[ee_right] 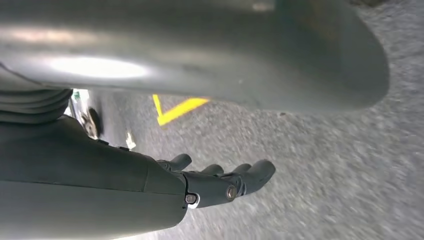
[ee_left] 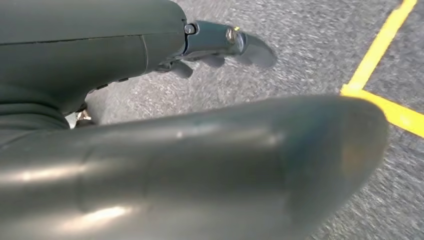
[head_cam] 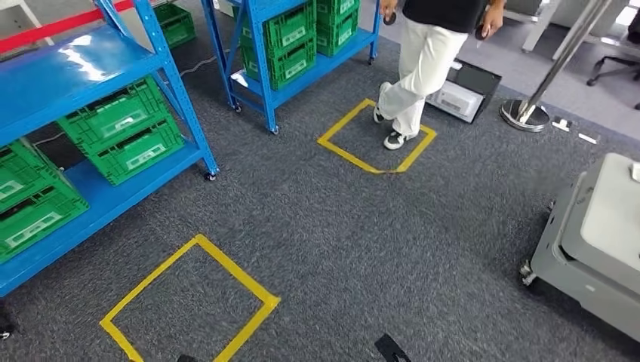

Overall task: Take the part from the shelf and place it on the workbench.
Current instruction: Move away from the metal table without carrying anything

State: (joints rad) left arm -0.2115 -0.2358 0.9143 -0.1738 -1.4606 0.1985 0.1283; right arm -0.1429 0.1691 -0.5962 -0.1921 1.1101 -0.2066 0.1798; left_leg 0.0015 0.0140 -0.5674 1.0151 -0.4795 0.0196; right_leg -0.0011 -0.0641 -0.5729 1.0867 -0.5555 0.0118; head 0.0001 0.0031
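Grey carpet [head_cam: 362,226] everywhere, two yellow tape squares on it: near one [head_cam: 192,302] by the robot, far one [head_cam: 376,137] with a person [head_cam: 423,60] in white trousers standing on it. Blue shelf rack [head_cam: 83,113] at left, green crates [head_cam: 121,128] on its lower level; second blue rack [head_cam: 290,53] further back, also stacked with green crates. Grey cart [head_cam: 596,241] at right. Chrome pole base [head_cam: 524,115] to the right of the person. The part itself: can't pick it out, crates hide their contents. Left hand [ee_left: 215,47] hangs over the carpet, fingers loosely apart, holding nothing. Right hand [ee_right: 225,182] same, fingers slightly curled, holding nothing
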